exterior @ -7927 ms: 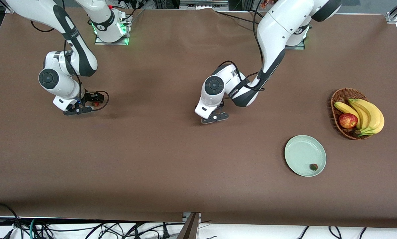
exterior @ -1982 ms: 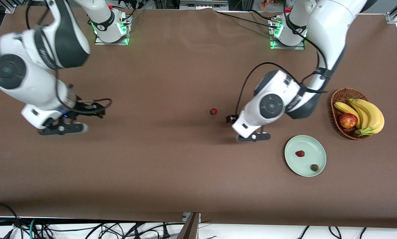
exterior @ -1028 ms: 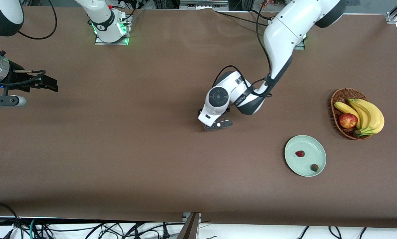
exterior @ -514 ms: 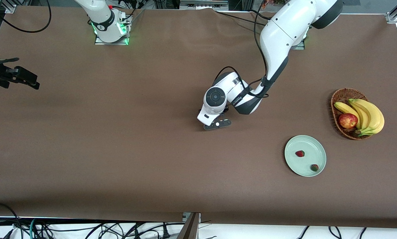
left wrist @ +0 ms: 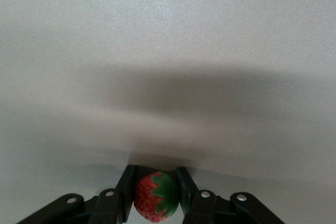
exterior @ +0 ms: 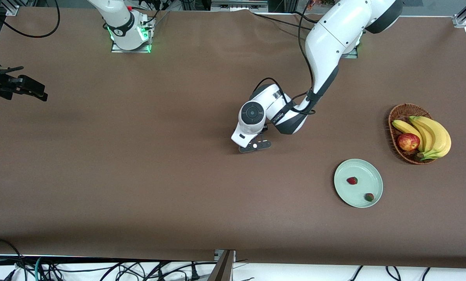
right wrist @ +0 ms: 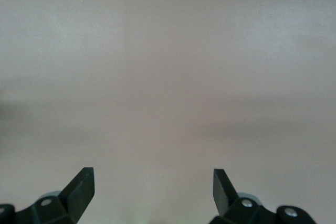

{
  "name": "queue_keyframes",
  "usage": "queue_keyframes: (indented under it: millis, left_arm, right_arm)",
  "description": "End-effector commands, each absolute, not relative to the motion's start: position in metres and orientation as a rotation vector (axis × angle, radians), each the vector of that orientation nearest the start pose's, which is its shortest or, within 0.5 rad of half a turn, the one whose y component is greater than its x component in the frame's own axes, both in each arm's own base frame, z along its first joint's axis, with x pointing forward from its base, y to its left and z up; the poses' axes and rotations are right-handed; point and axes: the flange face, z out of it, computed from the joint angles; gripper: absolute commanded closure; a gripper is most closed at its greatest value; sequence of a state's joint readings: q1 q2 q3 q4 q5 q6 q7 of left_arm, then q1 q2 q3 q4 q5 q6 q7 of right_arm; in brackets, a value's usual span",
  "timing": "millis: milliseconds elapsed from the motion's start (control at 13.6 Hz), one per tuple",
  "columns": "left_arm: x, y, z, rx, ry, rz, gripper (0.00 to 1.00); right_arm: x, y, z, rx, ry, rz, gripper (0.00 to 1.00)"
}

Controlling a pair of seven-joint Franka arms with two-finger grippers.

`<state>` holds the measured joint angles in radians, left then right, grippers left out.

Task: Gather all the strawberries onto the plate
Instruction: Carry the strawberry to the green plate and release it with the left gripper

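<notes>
White rounded arm links, dark grey joint bands, black cables, green-lit bases

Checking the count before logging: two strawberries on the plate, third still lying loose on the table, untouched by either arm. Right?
Not quite. The third strawberry is pinched in the left gripper, as the left wrist view shows. Two strawberries do sit on the plate.

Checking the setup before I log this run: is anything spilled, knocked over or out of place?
Nothing stands out. Two strawberries lie in the plate, a third strawberry sits between the left pincer's fingers, and the basket stands upright.
</notes>
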<state>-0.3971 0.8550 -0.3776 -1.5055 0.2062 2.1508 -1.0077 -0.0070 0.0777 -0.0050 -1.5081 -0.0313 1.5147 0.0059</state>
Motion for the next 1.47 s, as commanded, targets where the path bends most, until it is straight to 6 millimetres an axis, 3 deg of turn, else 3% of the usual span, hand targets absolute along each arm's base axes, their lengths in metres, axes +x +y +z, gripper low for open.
queue_keyframes:
  millis: [0, 147, 294, 440, 661, 807, 1101, 1248, 1394]
  left_arm:
    - [0.535, -0.439, 0.176, -3.062, -0.300, 0.257, 1.00]
    - [0.554, -0.421, 0.190, -3.077, -0.331, 0.233, 1.00]
    - [0.564, -0.407, 0.211, -3.071, -0.243, 0.234, 1.00]
    - [0.582, -0.377, 0.232, -3.059, -0.178, 0.243, 1.00]
    - [0.617, -0.315, 0.252, -3.078, -0.059, 0.240, 1.00]
    - [0.639, -0.271, 0.255, -3.089, -0.007, 0.233, 1.00]
    - [0.677, -0.168, 0.258, -3.029, 0.265, 0.169, 1.00]
    - [0.689, -0.114, 0.259, -3.017, 0.352, 0.171, 1.00]
    - [0.694, -0.080, 0.260, -3.016, 0.444, 0.184, 1.00]
  right_arm:
    - [0.571, -0.010, 0.604, -3.157, 0.008, 0.124, 0.00]
    - [0.571, -0.010, 0.604, -3.157, 0.005, 0.122, 0.00]
    - [0.572, -0.009, 0.603, -3.157, -0.026, 0.119, 0.00]
    - [0.572, -0.009, 0.603, -3.155, -0.043, 0.119, 0.00]
    - [0.572, -0.009, 0.603, -3.153, -0.043, 0.117, 0.00]
    - [0.573, -0.007, 0.604, -3.153, -0.048, 0.112, 0.00]
    - [0.574, -0.007, 0.601, -3.153, -0.050, 0.119, 0.00]
    - [0.574, -0.007, 0.602, -3.153, -0.050, 0.117, 0.00]
    - [0.574, -0.007, 0.603, -3.153, -0.048, 0.114, 0.00]
